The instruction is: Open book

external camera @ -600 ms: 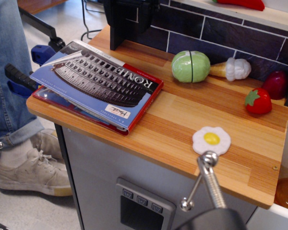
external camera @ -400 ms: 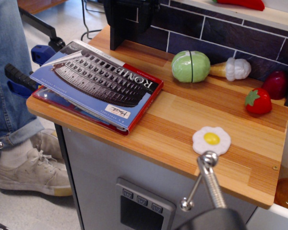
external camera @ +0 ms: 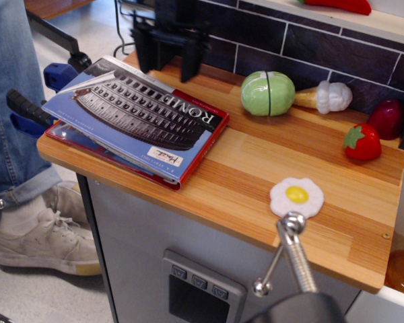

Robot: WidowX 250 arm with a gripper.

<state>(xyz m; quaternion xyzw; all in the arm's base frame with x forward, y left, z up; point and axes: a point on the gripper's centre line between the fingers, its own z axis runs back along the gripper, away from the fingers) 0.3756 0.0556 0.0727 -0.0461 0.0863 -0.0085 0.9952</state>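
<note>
The book (external camera: 136, 118) lies closed on the left end of the wooden counter (external camera: 269, 175), blue ROME cover up, its left corner hanging off the edge. The black gripper (external camera: 170, 57) hangs at the far side just behind the book's far edge, fingers spread apart and pointing down, nothing between them. Toy cabbage (external camera: 268, 93), strawberry (external camera: 362, 142) and fried egg (external camera: 296, 196) sit to the right.

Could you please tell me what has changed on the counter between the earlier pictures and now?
The gripper has shifted at the counter's back edge, and its jaws now stand apart above the book. Nothing was grasped. The book, still closed, and the toy foods stayed put.
</note>
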